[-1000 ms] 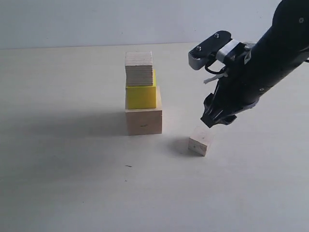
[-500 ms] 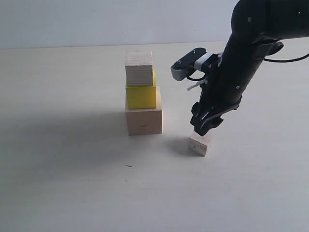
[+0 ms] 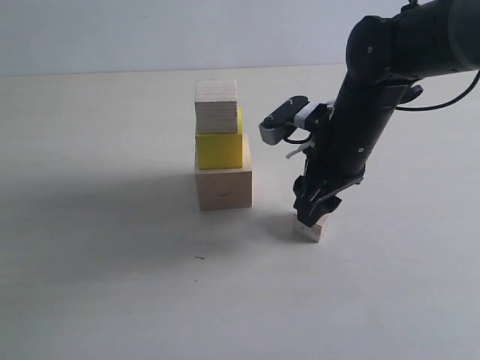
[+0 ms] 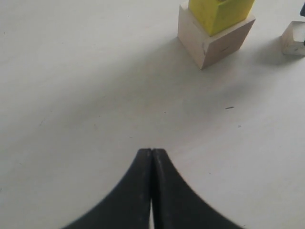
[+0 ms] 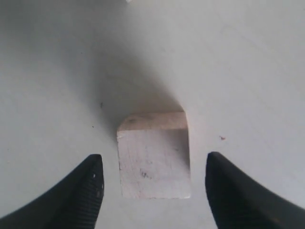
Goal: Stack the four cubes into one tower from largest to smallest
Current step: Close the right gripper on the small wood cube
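Three cubes stand stacked mid-table: a big pale wood cube [image 3: 223,187] at the bottom, a yellow cube [image 3: 219,150] on it, and a small wood cube [image 3: 216,105] on top. To their right the smallest wood cube [image 3: 311,229] lies alone on the table. My right gripper [image 3: 313,212] is lowered over it and stands open. In the right wrist view the smallest cube [image 5: 155,160] sits between the fingers of the right gripper [image 5: 153,164], with a gap on each side. My left gripper [image 4: 151,151] is shut and empty, well away from the big cube [image 4: 214,40] and the yellow cube [image 4: 219,12].
The pale tabletop [image 3: 112,285] runs flat all round the stack to a light wall at the back. A small dark speck [image 3: 199,258] lies in front of the stack. The smallest cube [image 4: 293,38] shows at the edge of the left wrist view.
My right arm has swung left and come down, from above and to the right of the smallest cube to straddling it. The stack and left gripper have not moved.
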